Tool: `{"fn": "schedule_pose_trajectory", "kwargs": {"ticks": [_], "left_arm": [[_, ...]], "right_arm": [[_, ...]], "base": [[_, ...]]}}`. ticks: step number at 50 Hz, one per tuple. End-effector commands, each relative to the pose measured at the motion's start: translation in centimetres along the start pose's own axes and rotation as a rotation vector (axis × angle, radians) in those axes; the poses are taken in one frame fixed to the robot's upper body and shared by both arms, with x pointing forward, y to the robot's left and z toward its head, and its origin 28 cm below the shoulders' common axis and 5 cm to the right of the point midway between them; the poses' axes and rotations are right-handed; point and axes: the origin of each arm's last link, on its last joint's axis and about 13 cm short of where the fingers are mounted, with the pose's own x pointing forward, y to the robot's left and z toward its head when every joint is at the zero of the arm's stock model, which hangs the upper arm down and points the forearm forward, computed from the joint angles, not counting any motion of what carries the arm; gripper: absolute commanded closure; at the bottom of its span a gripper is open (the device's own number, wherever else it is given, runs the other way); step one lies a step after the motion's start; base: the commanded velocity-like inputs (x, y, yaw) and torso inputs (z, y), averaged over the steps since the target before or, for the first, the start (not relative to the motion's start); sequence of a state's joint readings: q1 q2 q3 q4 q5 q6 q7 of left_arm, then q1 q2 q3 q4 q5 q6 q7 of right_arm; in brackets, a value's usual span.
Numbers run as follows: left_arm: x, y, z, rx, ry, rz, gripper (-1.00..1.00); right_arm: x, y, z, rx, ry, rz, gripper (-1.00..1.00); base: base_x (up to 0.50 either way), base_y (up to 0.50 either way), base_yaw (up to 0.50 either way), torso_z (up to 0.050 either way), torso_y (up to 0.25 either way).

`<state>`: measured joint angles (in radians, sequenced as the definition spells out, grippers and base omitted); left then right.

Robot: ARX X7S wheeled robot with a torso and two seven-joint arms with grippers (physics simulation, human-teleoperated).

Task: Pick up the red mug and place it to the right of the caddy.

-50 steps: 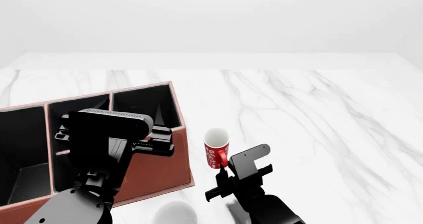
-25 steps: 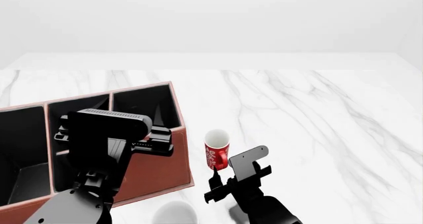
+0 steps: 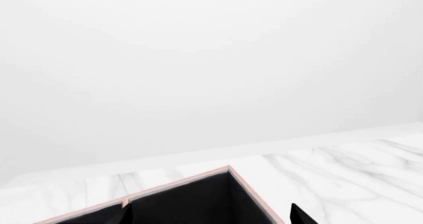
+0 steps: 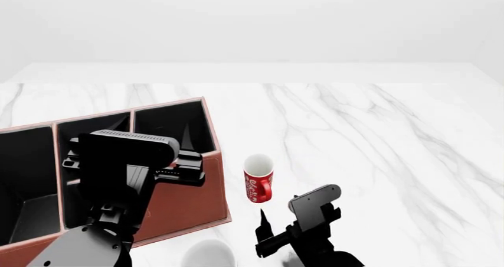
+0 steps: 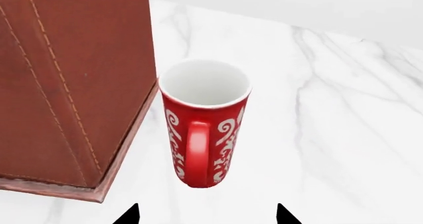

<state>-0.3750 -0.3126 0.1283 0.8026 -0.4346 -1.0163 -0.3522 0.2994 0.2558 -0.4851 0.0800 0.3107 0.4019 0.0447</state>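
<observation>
At nine o'clock on the white marble table (image 4: 378, 131) sits the large reddish-brown leather-look caddy (image 4: 185, 205) with black-lined compartments. The black left gripper (image 4: 185, 166) hangs over the caddy's right-hand compartments, its fingers well apart, the two tips showing at the edge of the left wrist view.

Just beside the caddy's right wall, at its three o'clock, the small tall red mug (image 4: 258, 184) with a white swirl pattern and white interior stands upright on the table, apart from the wall, handle turned toward six o'clock. A plain white mug (image 4: 209, 256) shows at the view's lower edge, at the red mug's seven o'clock.

The black right gripper (image 4: 291, 228) hovers at the red mug's five o'clock, clear of it, fingers spread apart and empty.
</observation>
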Motion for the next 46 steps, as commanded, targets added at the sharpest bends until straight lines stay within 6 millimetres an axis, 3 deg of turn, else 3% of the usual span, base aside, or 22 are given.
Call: {"fn": "schedule_pose_trajectory", "kwargs": {"ticks": [1,4,9,17,46], "left_arm": [[0.0,-0.1,0.0,0.003,-0.001,-0.001,-1.00],[0.0,-0.1,0.0,0.003,-0.001,0.000,-1.00],[-0.1,0.0,0.1,0.005,-0.002,0.003,-1.00],[0.0,-0.1,0.4,0.002,-0.008,0.001,-1.00],[-0.1,-0.1,0.9,0.012,-0.021,-0.001,-1.00]], "right_arm": [[-6.9,-0.8,2.5,0.006,-0.098,0.020,-1.00],[-8.2,-0.9,3.4,-0.009,-0.133,0.035,-1.00],[-10.9,-1.6,7.3,-0.030,-0.290,0.013,-1.00],[-12.8,-3.2,12.2,-0.023,-0.518,-0.107,-1.00],[-13.2,-3.5,12.5,0.032,-0.553,-0.125,-1.00]], "base": [[0.00,0.00,0.00,0.000,0.000],[0.00,0.00,0.00,0.000,0.000],[0.00,0.00,0.00,0.000,0.000],[0.00,0.00,0.00,0.000,0.000],[0.00,0.00,0.00,0.000,0.000]]}}
